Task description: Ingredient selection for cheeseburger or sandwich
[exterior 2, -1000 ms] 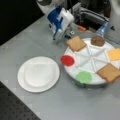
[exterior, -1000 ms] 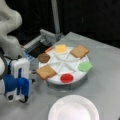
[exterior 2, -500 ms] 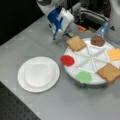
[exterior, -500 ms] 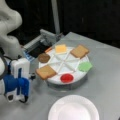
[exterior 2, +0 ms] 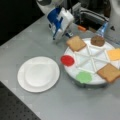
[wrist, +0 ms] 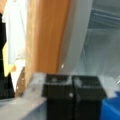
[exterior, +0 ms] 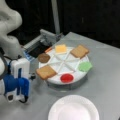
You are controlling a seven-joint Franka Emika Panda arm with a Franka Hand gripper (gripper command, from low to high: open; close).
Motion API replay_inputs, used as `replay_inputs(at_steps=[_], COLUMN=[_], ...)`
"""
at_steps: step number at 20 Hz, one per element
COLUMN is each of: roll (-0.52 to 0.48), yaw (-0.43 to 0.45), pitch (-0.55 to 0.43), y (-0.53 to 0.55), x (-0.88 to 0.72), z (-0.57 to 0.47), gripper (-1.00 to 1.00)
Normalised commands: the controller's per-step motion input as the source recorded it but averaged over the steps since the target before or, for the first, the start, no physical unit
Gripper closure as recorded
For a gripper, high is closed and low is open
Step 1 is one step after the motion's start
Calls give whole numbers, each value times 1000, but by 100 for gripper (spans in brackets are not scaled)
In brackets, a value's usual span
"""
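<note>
The ingredient pieces lie in a white sectioned tray (exterior: 65, 65) (exterior 2: 91, 58): a tan bread slice (exterior: 46, 72) (exterior 2: 75, 43), a second bread slice (exterior: 79, 51) (exterior 2: 109, 72), a brown patty (exterior: 44, 58) (exterior 2: 97, 40) and yellow cheese (exterior: 60, 48) (exterior 2: 114, 53). My gripper (exterior: 33, 76) (exterior 2: 68, 33) (wrist: 72, 92) is shut with nothing between its pads, low at the tray's rim beside the nearer bread slice (wrist: 47, 37). The cheeseburger or sandwich is out of view.
A white paper plate (exterior: 73, 110) (exterior 2: 38, 73) lies on the grey table beside the tray. A green piece (exterior: 85, 66) (exterior 2: 83, 77) and a red piece (exterior: 67, 78) (exterior 2: 67, 60) fill two more sections. A grey and black box (exterior: 42, 42) stands behind the tray.
</note>
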Motion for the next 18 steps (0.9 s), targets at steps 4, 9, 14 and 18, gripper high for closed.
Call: replay_inputs(at_steps=[4, 9, 14, 18], roll=[305, 289, 302, 318], yaw=[141, 149, 153, 162], pitch=[-78, -65, -52, -42], y=[-338, -323, -296, -262], x=[379, 366, 360, 366], z=[-192, -193, -189, -184], gripper=[-100, -100, -100, -100])
